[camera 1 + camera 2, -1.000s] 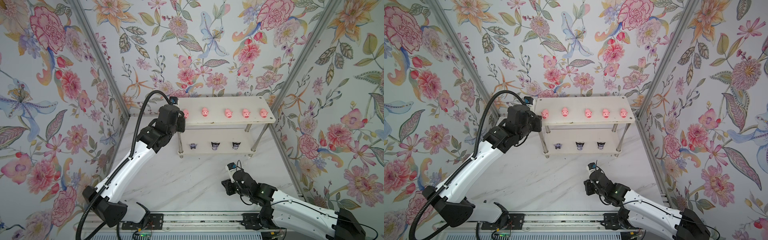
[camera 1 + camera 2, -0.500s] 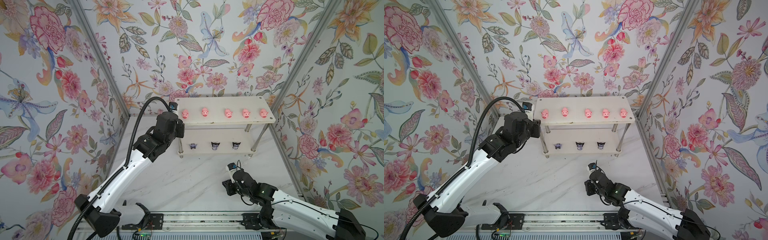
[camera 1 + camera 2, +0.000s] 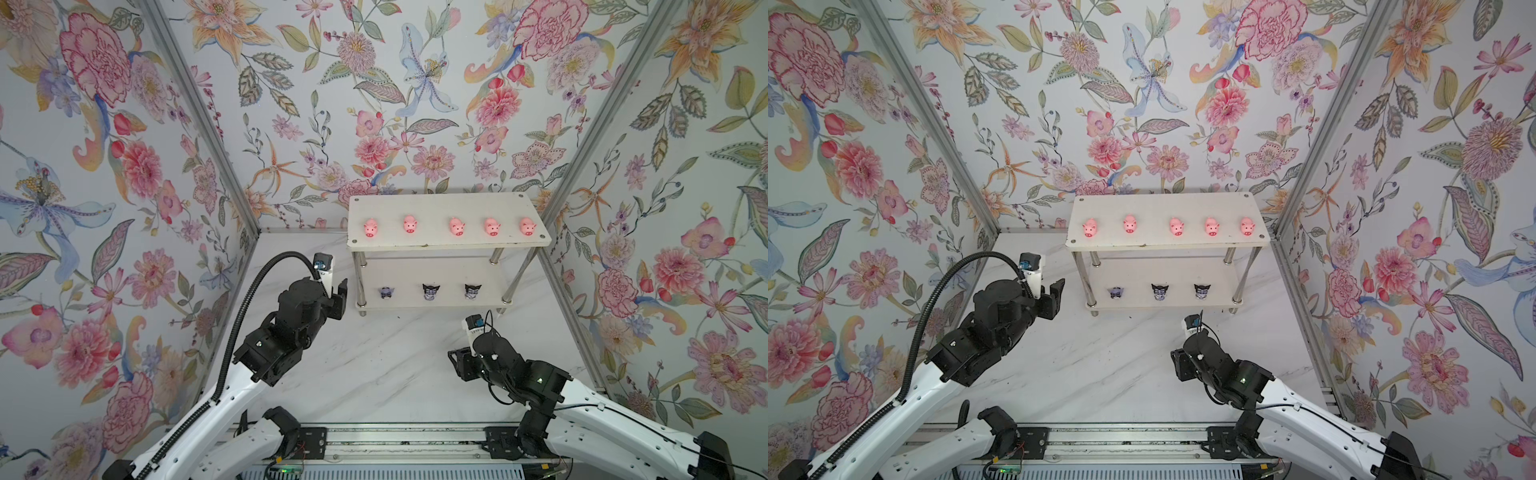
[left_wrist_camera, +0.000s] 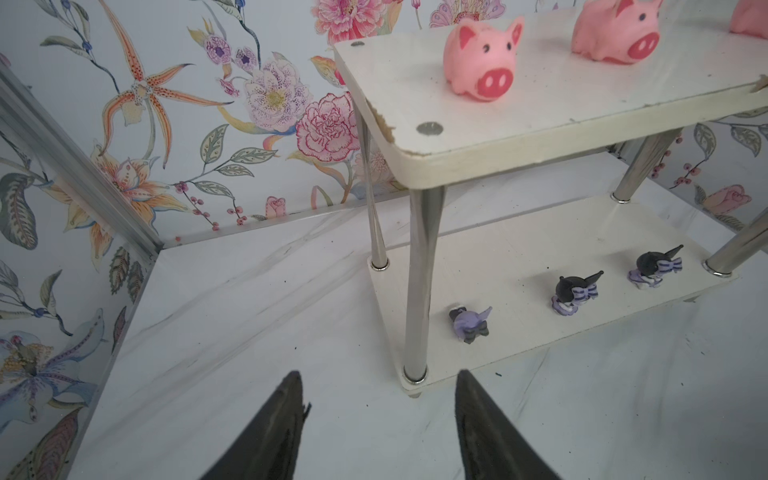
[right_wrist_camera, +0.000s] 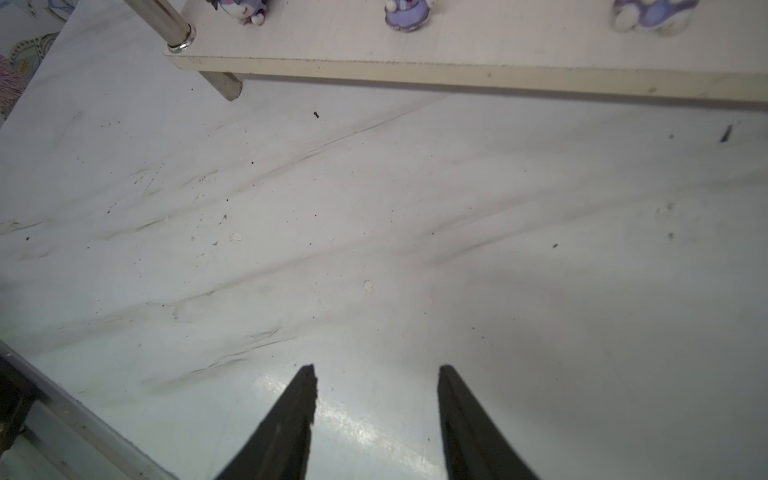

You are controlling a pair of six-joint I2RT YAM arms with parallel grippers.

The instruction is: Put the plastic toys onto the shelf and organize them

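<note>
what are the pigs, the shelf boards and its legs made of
Pigs: likely soft matte plastic or rubber; dull, slightly grainy pink skin.
Shelf boards: probably glossy white laminated chipboard; chipped corner shows a rough core.
Legs: polished metal tube; mirror-like reflections.

you have the shelf (image 3: pixel 440 205) standing at the back of the table (image 3: pixel 395 374), close to the rear wall. on its upper board five pigs (image 3: pixel 456 227) sit in a single row from left to right, apart from one another, and on the lower board three figurines (image 3: pixel 431 291) stand in a row near the front edge. the left gripper (image 4: pixel 376 376) hangs just beside the shelf's front left leg, while the right gripper (image 5: pixel 376 368) sits low over the table in front of the shelf, apart from it.
</note>
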